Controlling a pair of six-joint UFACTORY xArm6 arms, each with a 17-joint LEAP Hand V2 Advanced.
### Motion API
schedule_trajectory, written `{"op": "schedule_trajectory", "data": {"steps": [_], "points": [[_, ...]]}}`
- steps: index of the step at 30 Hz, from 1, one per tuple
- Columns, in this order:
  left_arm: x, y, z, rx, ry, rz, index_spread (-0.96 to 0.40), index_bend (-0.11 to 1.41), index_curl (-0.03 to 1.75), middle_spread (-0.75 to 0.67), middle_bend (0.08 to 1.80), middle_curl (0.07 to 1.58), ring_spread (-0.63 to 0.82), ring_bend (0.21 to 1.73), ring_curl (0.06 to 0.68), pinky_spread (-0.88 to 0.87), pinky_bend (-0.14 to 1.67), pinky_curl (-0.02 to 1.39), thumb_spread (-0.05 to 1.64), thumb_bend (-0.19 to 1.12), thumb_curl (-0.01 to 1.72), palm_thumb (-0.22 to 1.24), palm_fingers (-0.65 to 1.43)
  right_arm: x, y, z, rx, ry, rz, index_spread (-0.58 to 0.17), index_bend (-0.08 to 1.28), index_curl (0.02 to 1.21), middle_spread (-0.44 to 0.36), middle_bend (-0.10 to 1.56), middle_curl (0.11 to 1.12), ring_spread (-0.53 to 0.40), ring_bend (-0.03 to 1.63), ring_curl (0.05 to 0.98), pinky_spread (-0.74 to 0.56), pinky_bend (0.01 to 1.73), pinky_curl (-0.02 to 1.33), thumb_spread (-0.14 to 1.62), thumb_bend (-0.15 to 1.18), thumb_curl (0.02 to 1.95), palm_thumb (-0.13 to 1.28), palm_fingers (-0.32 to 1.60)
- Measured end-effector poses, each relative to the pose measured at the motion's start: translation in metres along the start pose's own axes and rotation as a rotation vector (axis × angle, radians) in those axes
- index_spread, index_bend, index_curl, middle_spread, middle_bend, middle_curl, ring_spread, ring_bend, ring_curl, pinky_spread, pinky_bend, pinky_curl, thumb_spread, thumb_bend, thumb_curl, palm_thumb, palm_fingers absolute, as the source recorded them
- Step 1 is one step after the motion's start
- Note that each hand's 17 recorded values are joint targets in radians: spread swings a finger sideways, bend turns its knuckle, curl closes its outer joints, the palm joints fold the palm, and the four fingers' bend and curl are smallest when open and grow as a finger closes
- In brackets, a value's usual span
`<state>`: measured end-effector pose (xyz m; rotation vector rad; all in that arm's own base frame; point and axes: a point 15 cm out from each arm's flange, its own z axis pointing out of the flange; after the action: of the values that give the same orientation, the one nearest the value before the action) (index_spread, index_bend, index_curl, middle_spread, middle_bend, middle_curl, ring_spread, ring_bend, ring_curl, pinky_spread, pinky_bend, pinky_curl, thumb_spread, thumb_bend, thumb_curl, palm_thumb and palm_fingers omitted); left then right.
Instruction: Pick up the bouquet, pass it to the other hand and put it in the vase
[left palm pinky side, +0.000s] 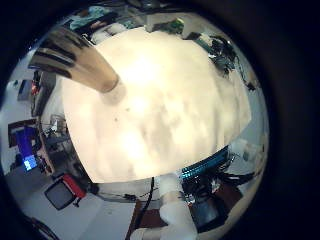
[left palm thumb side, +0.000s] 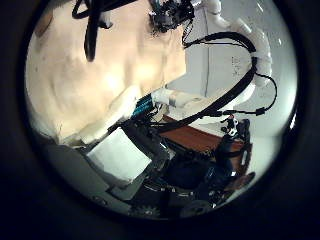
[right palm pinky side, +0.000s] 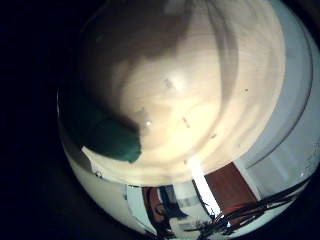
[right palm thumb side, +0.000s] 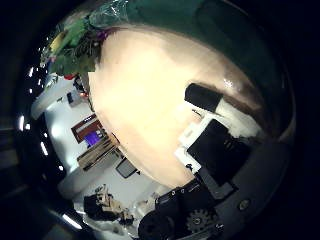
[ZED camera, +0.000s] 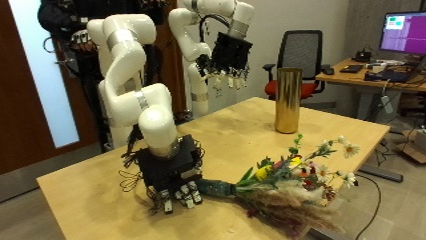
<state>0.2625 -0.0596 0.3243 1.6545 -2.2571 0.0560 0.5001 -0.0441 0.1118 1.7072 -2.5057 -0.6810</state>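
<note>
In the outside view the bouquet (ZED camera: 296, 178) lies on the wooden table (ZED camera: 100, 175), its flowers toward the table's edge and its dark green wrapped stem toward my right hand (ZED camera: 173, 178). That hand is low over the table just beside the stem end, fingers straight, not closed on it. The tall gold vase (ZED camera: 286, 99) stands upright farther back. My left hand (ZED camera: 229, 55) hangs high above the table near the vase, fingers relaxed and holding nothing. The right thumb side palm view shows the bouquet (right palm thumb side: 95, 35) beside the fingers (right palm thumb side: 215, 125).
An office chair (ZED camera: 304, 50) and a desk with a monitor (ZED camera: 400, 30) stand behind the table. The table's edge (ZED camera: 360, 205) runs close to the flowers. The right little finger side palm view shows bare tabletop (right palm pinky side: 190, 80) and a dark green patch (right palm pinky side: 110, 135).
</note>
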Motion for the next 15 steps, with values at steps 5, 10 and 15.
{"op": "schedule_trajectory", "data": {"steps": [5,10,15], "points": [[0.000,0.000,0.002,-0.004,0.006,0.001,-0.27,0.63,0.58,0.05,0.29,0.37,0.43,0.36,0.189,0.49,0.17,0.17,0.99,-0.03,0.33,0.59,0.33,-0.005,0.002,-0.007,0.014,0.006,-0.013,-0.314,0.49,0.48,-0.147,0.82,0.53,-0.258,1.06,0.362,-0.40,0.79,0.31,0.88,-0.02,0.48,0.87,1.39],[-0.002,0.002,0.008,-0.015,0.015,0.004,-0.27,0.63,0.59,0.06,0.29,0.37,0.45,0.36,0.184,0.49,0.17,0.17,0.99,-0.03,0.33,0.59,0.32,-0.013,0.006,-0.043,0.083,-0.011,-0.030,-0.344,0.79,0.67,-0.185,1.07,0.65,-0.251,1.23,0.461,-0.41,1.12,0.46,0.89,0.00,0.52,0.97,1.32],[-0.006,0.003,0.008,-0.011,0.022,0.000,-0.27,0.63,0.59,0.06,0.29,0.37,0.44,0.37,0.186,0.49,0.16,0.16,0.99,-0.03,0.33,0.59,0.33,-0.007,0.017,-0.094,0.177,-0.034,-0.033,-0.335,0.94,0.78,-0.182,1.21,0.72,-0.243,1.32,0.529,-0.33,1.31,0.56,0.89,0.01,0.56,1.08,1.19]]}}
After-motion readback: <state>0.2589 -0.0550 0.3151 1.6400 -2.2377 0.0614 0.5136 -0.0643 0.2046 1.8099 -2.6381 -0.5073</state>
